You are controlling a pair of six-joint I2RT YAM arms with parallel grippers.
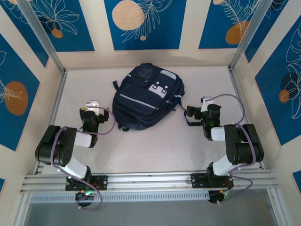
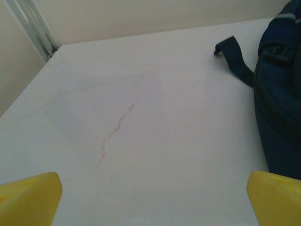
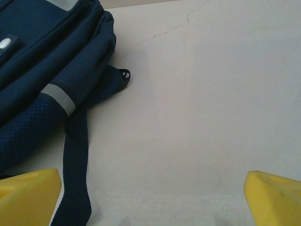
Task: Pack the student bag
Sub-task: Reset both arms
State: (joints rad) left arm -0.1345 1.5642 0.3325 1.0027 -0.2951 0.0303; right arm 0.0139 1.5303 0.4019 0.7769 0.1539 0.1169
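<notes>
Legible text, labels, brands, numbers, signs: we find none we can read.

Item 1, student bag (image 1: 146, 96): we note a light grey patch (image 1: 159, 89) on its front bearing two small dark marks, too small to make out as letters or a brand.

Item 2, same bag, right wrist view: we note a pale oval tag (image 3: 4, 43) on the dark fabric, blurred, with no characters we can tell.

Item 3, wall panels (image 1: 141, 23): we record leaf and circle motifs only.
</notes>
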